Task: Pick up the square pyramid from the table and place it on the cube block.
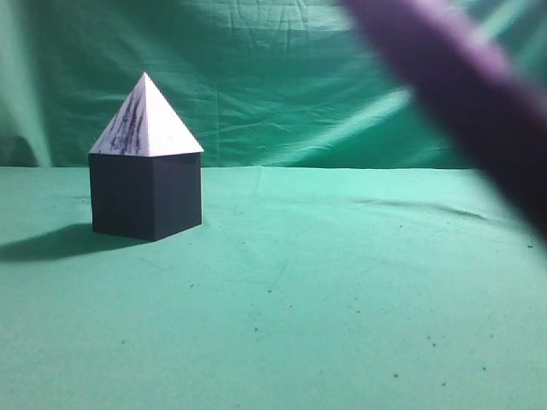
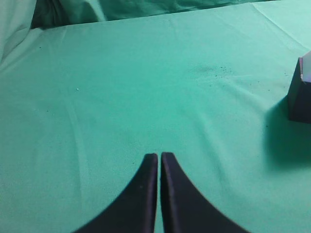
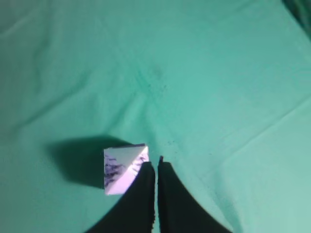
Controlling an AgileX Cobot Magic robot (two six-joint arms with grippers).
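The white square pyramid (image 1: 146, 120) with dark streaks sits upright on top of the dark cube block (image 1: 145, 196) at the left of the green table (image 1: 325, 307). In the right wrist view I look down on the pyramid (image 3: 121, 167), which hides the cube beneath it. My right gripper (image 3: 156, 165) is shut and empty, above and just beside the pyramid. My left gripper (image 2: 159, 155) is shut and empty over bare cloth; the cube's edge (image 2: 300, 99) shows at the far right of the left wrist view.
A blurred purple arm part (image 1: 466, 94) crosses the upper right of the exterior view, close to the camera. A green cloth backdrop (image 1: 282, 77) hangs behind the table. The cube casts a shadow (image 1: 51, 243) to its left.
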